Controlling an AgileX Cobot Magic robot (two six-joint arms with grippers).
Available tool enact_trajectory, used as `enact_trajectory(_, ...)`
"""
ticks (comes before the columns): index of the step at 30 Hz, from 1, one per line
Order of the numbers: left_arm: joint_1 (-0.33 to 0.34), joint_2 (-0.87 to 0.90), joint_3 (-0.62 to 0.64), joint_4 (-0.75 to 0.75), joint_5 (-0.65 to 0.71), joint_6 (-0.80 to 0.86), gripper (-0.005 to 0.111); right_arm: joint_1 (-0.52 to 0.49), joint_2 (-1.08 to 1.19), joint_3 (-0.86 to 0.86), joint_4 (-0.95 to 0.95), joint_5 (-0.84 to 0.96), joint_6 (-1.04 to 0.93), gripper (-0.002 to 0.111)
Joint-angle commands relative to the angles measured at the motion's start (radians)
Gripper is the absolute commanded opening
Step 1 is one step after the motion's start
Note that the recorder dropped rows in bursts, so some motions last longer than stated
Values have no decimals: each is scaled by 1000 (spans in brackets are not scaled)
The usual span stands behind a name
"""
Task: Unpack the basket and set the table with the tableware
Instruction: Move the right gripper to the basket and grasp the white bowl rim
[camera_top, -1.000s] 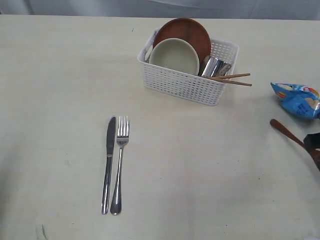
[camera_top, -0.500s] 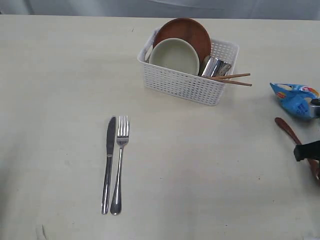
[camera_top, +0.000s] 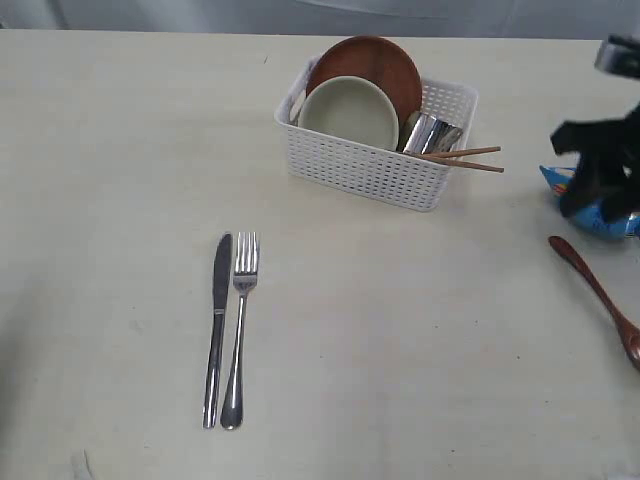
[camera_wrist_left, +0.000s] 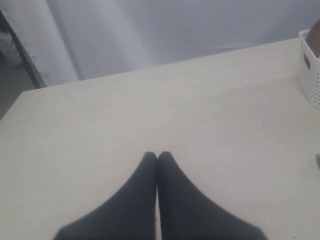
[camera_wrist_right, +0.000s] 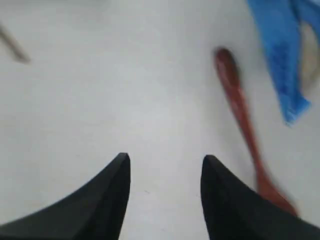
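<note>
The white basket (camera_top: 372, 170) stands at the back of the table (camera_top: 400, 330). In it are a brown plate (camera_top: 375, 62), a pale bowl (camera_top: 349, 112), a steel cup (camera_top: 432, 133) and wooden chopsticks (camera_top: 470, 158) poking out over its right end. A steel knife (camera_top: 217, 328) and fork (camera_top: 240, 325) lie side by side at front left. The wooden spoon (camera_top: 597, 293) lies flat at the right edge. My right gripper (camera_top: 592, 165) hovers open and empty above the table, apart from the spoon (camera_wrist_right: 245, 127). My left gripper (camera_wrist_left: 157, 156) is shut over bare table, with the basket's corner (camera_wrist_left: 311, 72) far off.
A blue crinkly snack bag (camera_top: 610, 218) lies at the right edge, just behind the spoon and partly hidden by my right arm; it shows beside the spoon in the right wrist view (camera_wrist_right: 282, 60). A grey curtain (camera_wrist_left: 150, 30) hangs behind the table's far edge.
My right gripper has opened and let go of the spoon, which now lies flat on the table. The gripper has lifted and moved back toward the snack bag. The left arm has not moved.
</note>
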Motion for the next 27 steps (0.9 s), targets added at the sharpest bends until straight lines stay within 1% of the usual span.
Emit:
enact_trajectory(1,-7,-4,3,3,-10,-7,0,33,-6,-140,256,43,-164,44)
enact_trajectory(2,-7,-4,3,3,-10,-7,0,58,-6,-169,269,22,-166,44)
enact_trajectory(3,-7,-4,3,3,-10,-7,0,119,-6,-211,262,-35,-166,44)
enact_trajectory(4,-7,-4,3,3,-10,-7,0,159,-4,-225,253,-77,-166,44)
enact_trajectory(6,-7,-4,3,3,-10,-7,0,278,25,-256,211,-198,-147,44)
enact_trajectory(7,-7,-4,3,3,-10,-7,0,341,72,-290,163,-253,-93,44)
enact_trajectory(11,-7,-4,3,3,-10,-7,0,425,269,-436,35,-259,-28,44)
enact_trajectory(12,-7,-4,3,3,-10,-7,0,435,314,-470,-13,-259,-6,44)
enact_trajectory(16,-7,-4,3,3,-10,-7,0,446,406,-544,-103,-266,8,44)
enact_trajectory(20,-7,-4,3,3,-10,-7,0,446,500,-614,-112,-273,9,44)
enact_trajectory(26,-7,-4,3,3,-10,-7,0,446,548,-621,-114,-283,7,43)
enact_trajectory(27,-7,-4,3,3,-10,-7,0,446,548,-621,-114,-285,7,42)
